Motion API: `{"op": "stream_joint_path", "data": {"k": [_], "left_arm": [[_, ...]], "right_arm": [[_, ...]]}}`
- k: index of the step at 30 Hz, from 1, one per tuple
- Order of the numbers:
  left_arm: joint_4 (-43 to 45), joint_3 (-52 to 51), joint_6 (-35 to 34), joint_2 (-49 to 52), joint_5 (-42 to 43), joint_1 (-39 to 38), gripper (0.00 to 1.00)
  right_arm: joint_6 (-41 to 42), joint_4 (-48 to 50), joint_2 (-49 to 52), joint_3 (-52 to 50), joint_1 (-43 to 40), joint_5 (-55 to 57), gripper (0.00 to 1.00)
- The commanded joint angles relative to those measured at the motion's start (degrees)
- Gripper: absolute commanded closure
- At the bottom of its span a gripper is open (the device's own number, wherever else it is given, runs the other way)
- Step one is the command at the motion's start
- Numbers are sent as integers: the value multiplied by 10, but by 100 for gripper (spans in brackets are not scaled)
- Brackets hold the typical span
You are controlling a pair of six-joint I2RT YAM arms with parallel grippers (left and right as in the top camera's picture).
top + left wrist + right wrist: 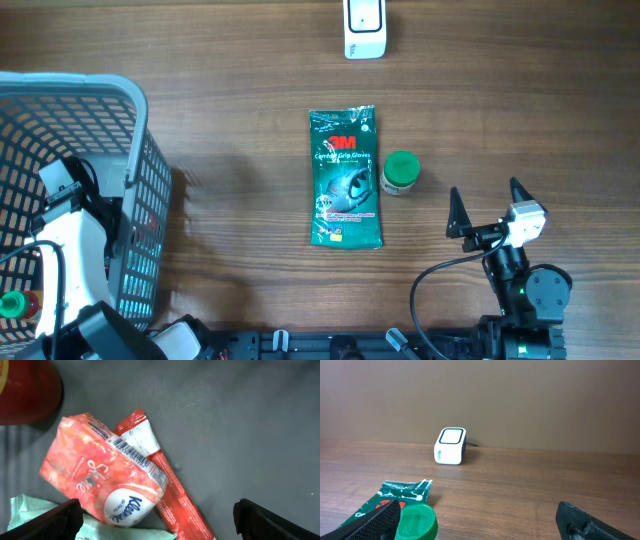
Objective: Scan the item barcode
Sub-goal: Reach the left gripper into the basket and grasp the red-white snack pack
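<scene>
Grey basket [140,150] stands left overhead; we see the 3M glove pack [345,180] centre, a green-lidded jar [401,172] just right of it, the scanner [365,25] far, and the right gripper [486,190] spread. Our left gripper [160,522], spread, hangs over a Kleenex pack [100,477] and a red sachet [172,492] in the basket. From the right wrist, the scanner sits far.

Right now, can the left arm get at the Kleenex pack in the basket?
Probably yes. The left gripper hangs open inside the basket, over the Kleenex pack, which lies on top of a red sachet with nothing covering it.
</scene>
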Motion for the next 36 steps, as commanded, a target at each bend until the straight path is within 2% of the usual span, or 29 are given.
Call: {"op": "stream_joint_path", "data": {"k": [1, 4, 6, 8, 11, 14, 15, 20, 23, 29, 33, 36], "left_arm": [[14, -15, -5, 15, -6, 4, 2], [38, -28, -5, 26, -12, 4, 16], [41, -28, -5, 35, -28, 4, 29], [40, -29, -5, 45, -35, 4, 46], [41, -38, -5, 54, -47, 4, 61], [38, -48, -5, 57, -56, 4, 83], [32, -50, -5, 57, -56, 4, 96], [17, -46, -2, 47, -56, 4, 96], [-2, -18, 50, 18, -56, 4, 96], [-70, 70, 67, -63, -47, 4, 96], [-77, 116, 117, -120, -34, 4, 96], [-83, 140, 118, -163, -18, 4, 96]], "right_arm": [[9, 2, -2, 0, 2, 9, 0], [9, 2, -2, -1, 2, 9, 0], [9, 2, -2, -1, 2, 9, 0], [9, 2, -2, 0, 2, 9, 0], [9, 2, -2, 0, 2, 9, 0], [9, 2, -2, 0, 2, 9, 0], [9, 2, -2, 0, 2, 9, 0], [9, 2, -2, -1, 2, 9, 0], [9, 2, -2, -1, 2, 9, 0], [9, 2, -2, 0, 2, 9, 0], [9, 2, -2, 0, 2, 9, 0], [9, 2, -2, -1, 2, 9, 0]]}}
